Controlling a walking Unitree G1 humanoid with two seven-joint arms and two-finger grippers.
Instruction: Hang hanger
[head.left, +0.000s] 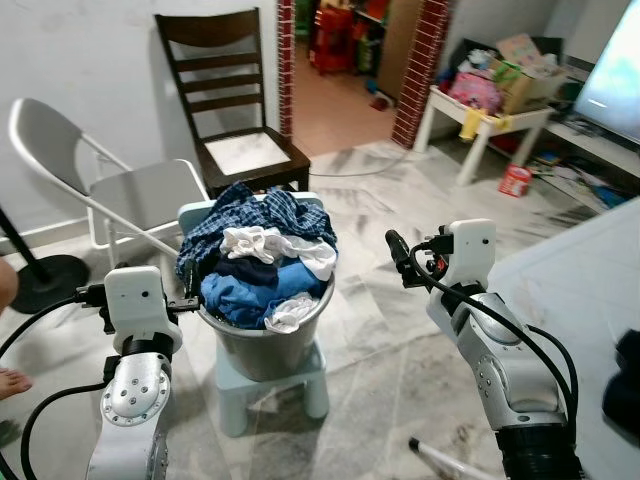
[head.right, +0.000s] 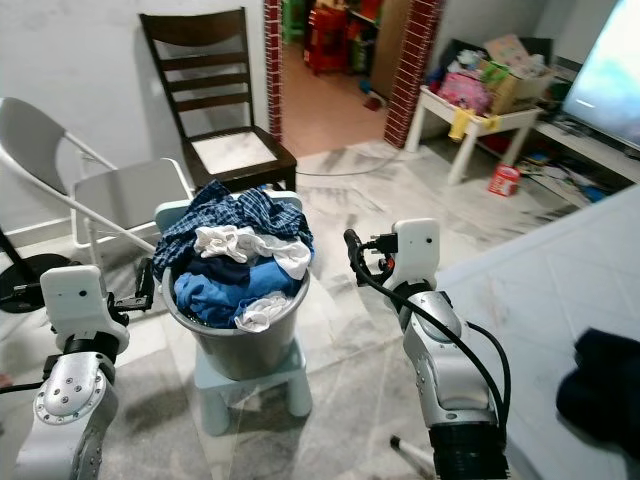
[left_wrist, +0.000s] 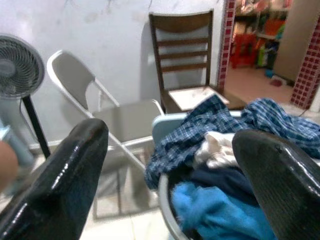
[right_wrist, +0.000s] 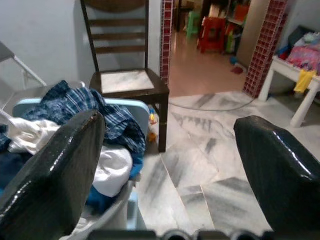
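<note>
The robot stands over a metal bucket (head.left: 265, 345) heaped with laundry (head.left: 258, 255), set on a small pale-blue stool (head.left: 268, 385) straight ahead between its two arms. No hanger can be picked out with certainty. The likeliest candidate is a thin white piece (head.left: 445, 460) on the floor, near and to the right, just beside the right forearm — too little of it shows to say what it is, though its visible length runs slanting toward the lower right. If that is the hanger, the right arm is much the nearer, and the piece lies below and behind its fingers, not in front of them.

The left gripper (head.left: 189, 287) hovers at the bucket's left rim, its fingers (left_wrist: 65, 185) spread wide and holding nothing, pointing across the blue and checked clothes. The right gripper (head.left: 397, 252) sits to the right of the bucket, apart from it, with fingers (right_wrist: 52, 175) likewise wide apart and empty — aimed past the pile toward the brown wooden chair (head.left: 232, 110) on the far side. A grey folding chair (head.left: 120, 185) stands far left.
</note>
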